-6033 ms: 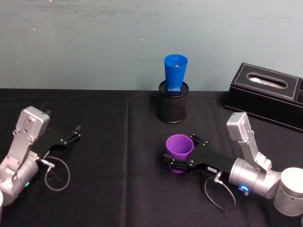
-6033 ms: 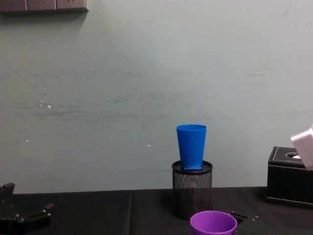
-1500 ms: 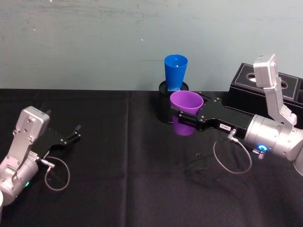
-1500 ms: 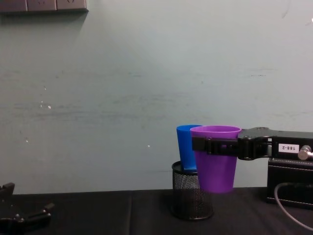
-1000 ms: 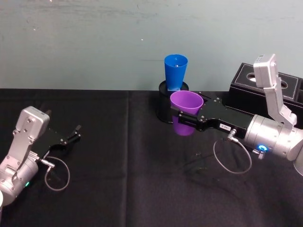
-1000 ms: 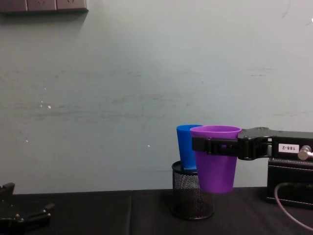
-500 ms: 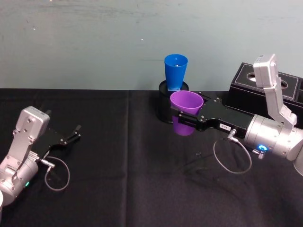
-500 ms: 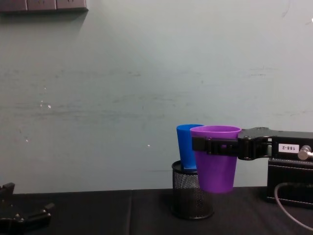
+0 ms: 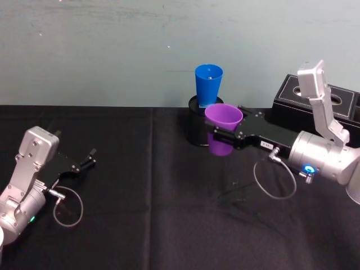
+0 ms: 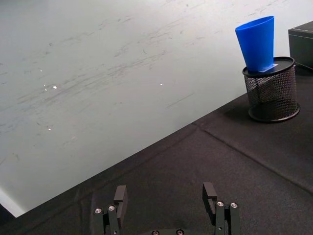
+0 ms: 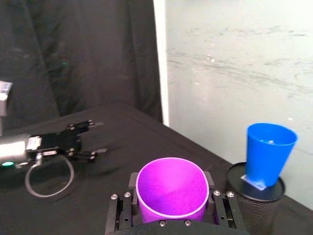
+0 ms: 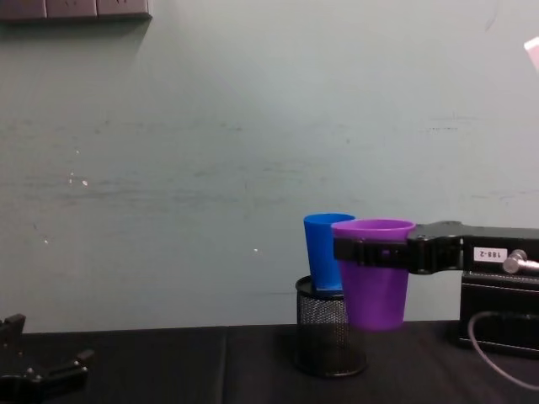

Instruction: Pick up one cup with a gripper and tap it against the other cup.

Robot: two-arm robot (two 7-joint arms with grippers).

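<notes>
My right gripper [image 9: 225, 132] [image 12: 370, 252] [image 11: 171, 208] is shut on the purple cup [image 9: 223, 128] [image 12: 374, 273] [image 11: 170, 191] and holds it upright in the air, near its rim. The blue cup [image 9: 208, 85] [image 12: 327, 251] [image 11: 268, 152] [image 10: 256, 43] stands upright on top of a black mesh pen holder [image 9: 203, 126] [image 12: 328, 337]. The purple cup hangs just in front of the blue cup and slightly to its right, rims at about the same height; whether they touch I cannot tell. My left gripper [image 9: 89, 156] [image 10: 166, 200] rests open near the table's left side.
A black tissue box [image 9: 318, 109] [image 12: 498, 316] sits at the back right, behind my right arm. The table is covered with a black cloth [image 9: 146, 214]. A pale wall [image 12: 210, 151] stands right behind the pen holder.
Over six seconds my right gripper lifted the purple cup off the table to the blue cup's height. In the last half second it moved a little farther back toward the blue cup.
</notes>
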